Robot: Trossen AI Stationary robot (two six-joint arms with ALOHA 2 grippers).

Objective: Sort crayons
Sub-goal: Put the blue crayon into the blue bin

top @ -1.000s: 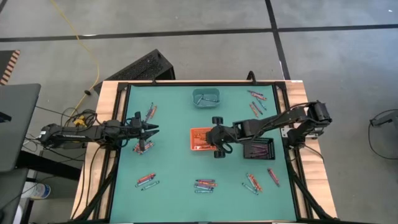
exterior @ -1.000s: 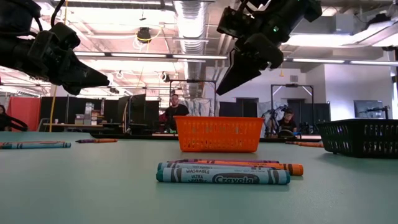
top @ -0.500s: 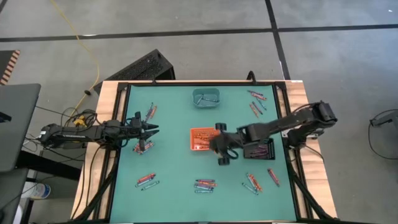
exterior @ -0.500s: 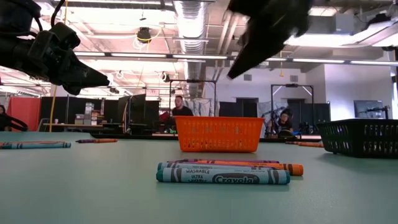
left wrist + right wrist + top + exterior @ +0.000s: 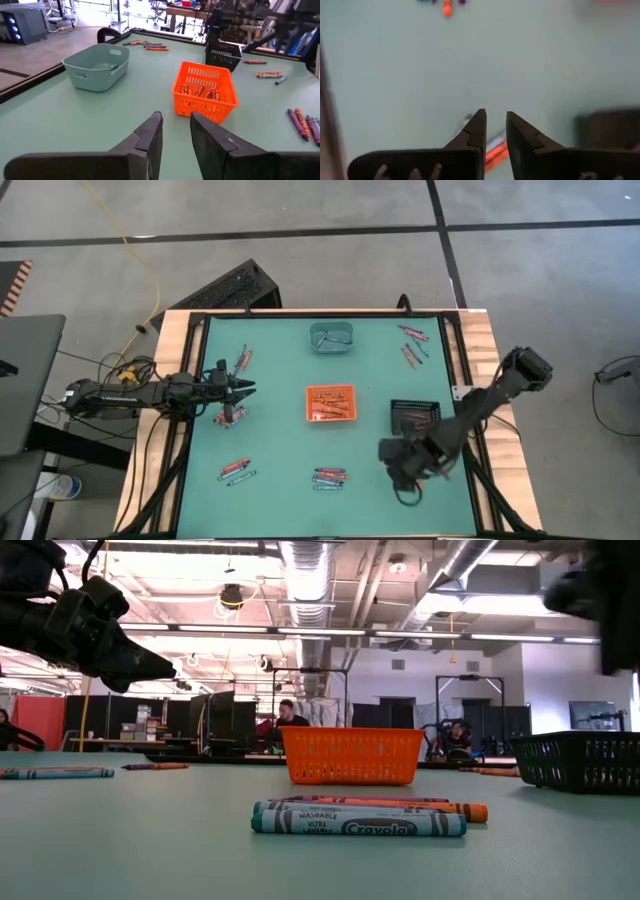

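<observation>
I have the right gripper (image 5: 402, 476) above the crayons (image 5: 404, 474) near the table's front right corner, jaws narrowly parted, empty. I should centre over one crayon, descend straight, then close. Left gripper (image 5: 243, 389) waits by the left edge, jaws narrow, empty.

Left gripper (image 5: 247, 388) hovers at table's left side, fingers slightly apart, empty. Right gripper (image 5: 398, 480) low near front right, fingers narrowly parted, empty.
</observation>
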